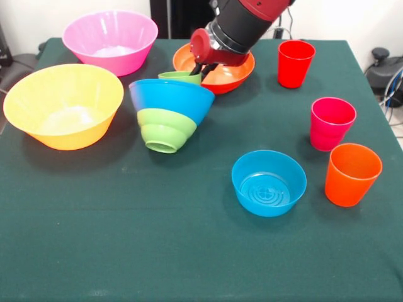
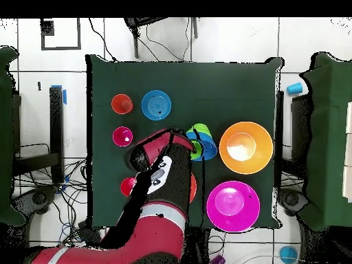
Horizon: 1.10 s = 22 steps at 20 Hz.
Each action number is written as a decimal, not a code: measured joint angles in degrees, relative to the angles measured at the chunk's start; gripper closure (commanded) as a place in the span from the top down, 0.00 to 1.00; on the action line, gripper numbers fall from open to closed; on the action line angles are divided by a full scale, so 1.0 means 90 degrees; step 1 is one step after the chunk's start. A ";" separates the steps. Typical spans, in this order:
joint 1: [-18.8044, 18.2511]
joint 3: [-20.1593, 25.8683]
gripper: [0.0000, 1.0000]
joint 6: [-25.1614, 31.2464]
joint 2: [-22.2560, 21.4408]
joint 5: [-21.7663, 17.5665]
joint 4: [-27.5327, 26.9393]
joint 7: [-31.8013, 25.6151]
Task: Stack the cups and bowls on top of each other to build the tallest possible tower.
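The gripper (image 1: pixel 200 68) hangs just over the green cup (image 1: pixel 181 77), which sits inside the tower's blue bowl; whether it grips the cup cannot be told. The tower lies tipped on its side near the middle of the table (image 1: pixel 126 251): the blue bowl (image 1: pixel 173 97) over the green bowl (image 1: pixel 165 130). The orange-red bowl (image 1: pixel 223 75) is behind the arm. The pink bowl (image 1: pixel 110 39) sits at the far left corner, with the yellow bowl (image 1: pixel 63 104) by the left edge. The red cup (image 1: pixel 295 63), pink cup (image 1: pixel 331 123) and orange cup (image 1: pixel 352 173) line the right edge, and the small blue bowl (image 1: pixel 269 182) stands just beside the orange cup.
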 measured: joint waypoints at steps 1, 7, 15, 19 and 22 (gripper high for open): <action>0.0000 -0.0026 0.00 -0.0026 0.0001 0.0000 -0.0006 0.0000; 0.0001 -0.0236 0.00 -0.0265 0.0056 -0.0008 -0.0144 0.0000; 0.0024 -0.0449 0.00 -0.0538 0.0098 -0.0012 -0.0217 0.0000; 0.0070 -0.0548 0.00 -0.0665 0.0102 -0.0018 -0.0221 0.0000; 0.0169 -0.0687 0.00 -0.0734 0.0113 -0.0018 -0.0229 0.0000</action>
